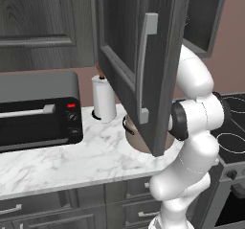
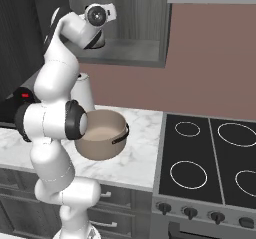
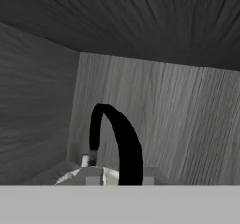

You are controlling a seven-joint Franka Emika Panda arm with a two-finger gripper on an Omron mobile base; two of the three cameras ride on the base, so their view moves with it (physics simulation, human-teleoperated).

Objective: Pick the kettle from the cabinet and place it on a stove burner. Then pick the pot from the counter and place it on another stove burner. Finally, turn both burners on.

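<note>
Kettle (image 3: 101,174) sat right under the end effector inside the cabinet (image 2: 131,47), black handle (image 3: 117,138) arching up. Couldn't tell if the end effector had gripped it.

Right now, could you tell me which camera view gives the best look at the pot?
The right base view: the pot sits in the open on the counter, its rim, inside and one dark handle visible beside the arm. In the left base view the open cabinet door hides most of the pot.
</note>
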